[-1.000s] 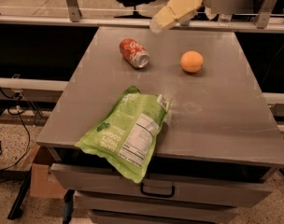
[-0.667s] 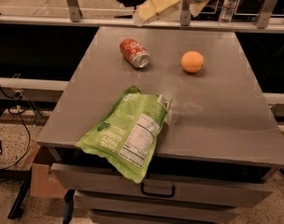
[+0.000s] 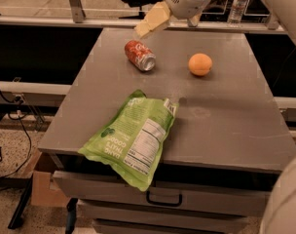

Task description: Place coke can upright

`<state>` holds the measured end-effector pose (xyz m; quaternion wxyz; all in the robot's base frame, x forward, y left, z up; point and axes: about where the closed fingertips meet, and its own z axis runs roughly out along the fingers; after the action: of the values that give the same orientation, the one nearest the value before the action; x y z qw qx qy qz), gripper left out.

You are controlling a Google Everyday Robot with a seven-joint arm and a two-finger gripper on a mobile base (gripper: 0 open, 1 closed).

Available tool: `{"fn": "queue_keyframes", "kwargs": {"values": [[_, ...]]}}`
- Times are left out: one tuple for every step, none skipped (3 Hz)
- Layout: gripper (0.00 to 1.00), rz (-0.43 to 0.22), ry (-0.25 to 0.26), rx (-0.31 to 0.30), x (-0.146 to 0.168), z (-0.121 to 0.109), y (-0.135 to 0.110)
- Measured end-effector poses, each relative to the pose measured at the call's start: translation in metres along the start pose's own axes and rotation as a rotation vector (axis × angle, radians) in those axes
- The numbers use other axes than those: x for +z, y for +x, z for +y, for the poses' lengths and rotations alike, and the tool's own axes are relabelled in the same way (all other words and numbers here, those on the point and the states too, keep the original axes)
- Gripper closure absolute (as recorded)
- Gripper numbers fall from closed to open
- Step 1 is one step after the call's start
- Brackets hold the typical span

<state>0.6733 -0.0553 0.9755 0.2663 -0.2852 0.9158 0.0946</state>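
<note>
One counter (image 3: pixel 226 121) is seen. Three things are counted on it, one of each kind. One can (image 3: pixel 139 55) is laid on its side near the far left corner. One orange (image 3: pixel 200 64) is set near the far edge, right of the can and apart from it. One bag (image 3: pixel 133 138) is spread at the near edge, left of the middle, with its lower end hung over that edge. One gripper (image 3: pixel 149 23) is held above the far edge, just beyond the can. One bottle (image 3: pixel 239 4) is stood beyond the far right corner. One handle (image 3: pixel 164 199) is counted under the near edge, and one box (image 3: pixel 41 186) on the floor below the near left corner.
</note>
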Motion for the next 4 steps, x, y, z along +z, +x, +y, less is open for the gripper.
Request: {"fn": "queue_keyframes", "kwargs": {"values": [[0.0,0.0,0.0,0.0,0.0,0.0,0.0],[0.0,0.03,0.054,0.007,0.012,-0.005,-0.014],[0.0,0.074,0.1,0.005,0.034,-0.007,-0.03],[0.0,0.105,0.11,0.012,0.057,-0.005,-0.047]]}}
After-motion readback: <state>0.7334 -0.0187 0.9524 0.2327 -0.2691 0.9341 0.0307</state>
